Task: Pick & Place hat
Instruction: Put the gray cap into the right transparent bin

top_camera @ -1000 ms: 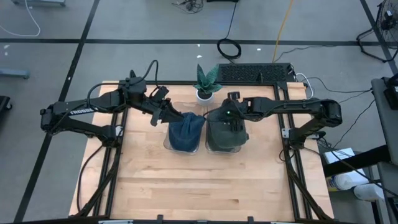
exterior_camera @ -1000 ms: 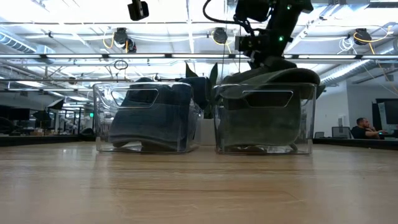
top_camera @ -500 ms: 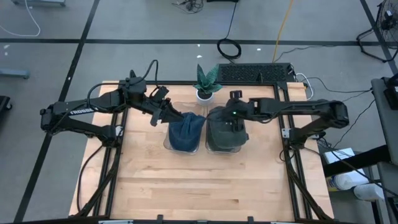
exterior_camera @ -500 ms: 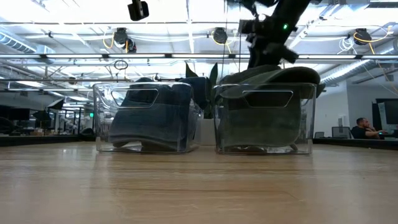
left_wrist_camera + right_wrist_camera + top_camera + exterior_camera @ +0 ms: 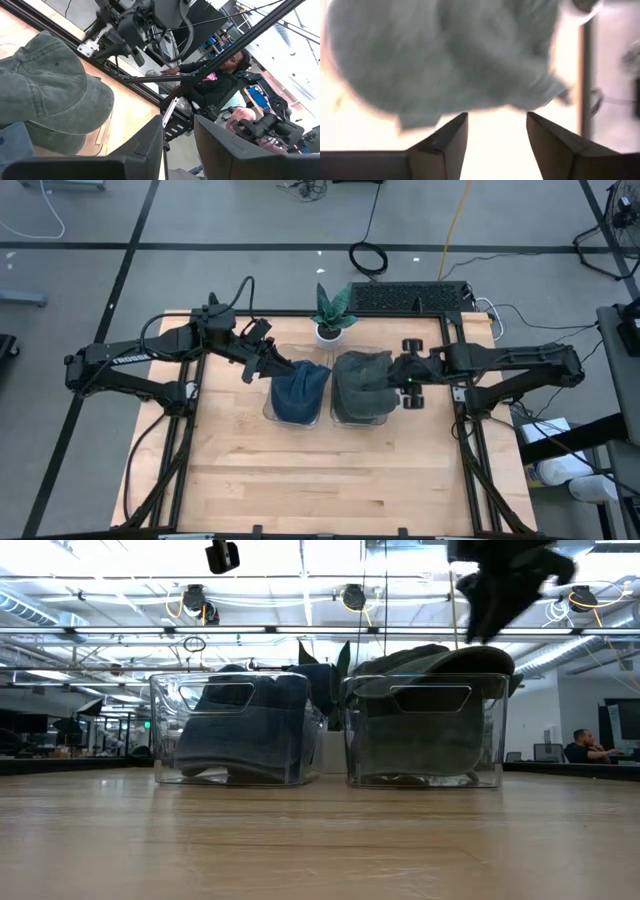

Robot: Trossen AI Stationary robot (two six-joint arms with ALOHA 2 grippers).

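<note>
A green hat [image 5: 360,380] sits in the right clear bin [image 5: 490,740], its crown [image 5: 430,660] bulging above the rim. A blue hat [image 5: 298,390] fills the left clear bin [image 5: 165,740]. My right gripper [image 5: 400,377] hangs open just right of the green hat and above it. In its wrist view the fingers [image 5: 447,142] stand apart with nothing between them, and the green hat [image 5: 445,55] lies beyond. My left gripper [image 5: 278,366] waits partly open high above the blue hat's far left edge, with nothing between its fingers [image 5: 150,145].
A potted plant [image 5: 330,310] stands just behind the two bins and a keyboard [image 5: 410,297] lies at the table's far edge. A person [image 5: 220,75] sits beyond the table. Bare wood [image 5: 330,470] stretches from the bins to the near edge.
My right gripper has come off the top of the green hat, risen and gone toward the table's right edge. The green hat has stayed in its bin with its crown above the rim.
</note>
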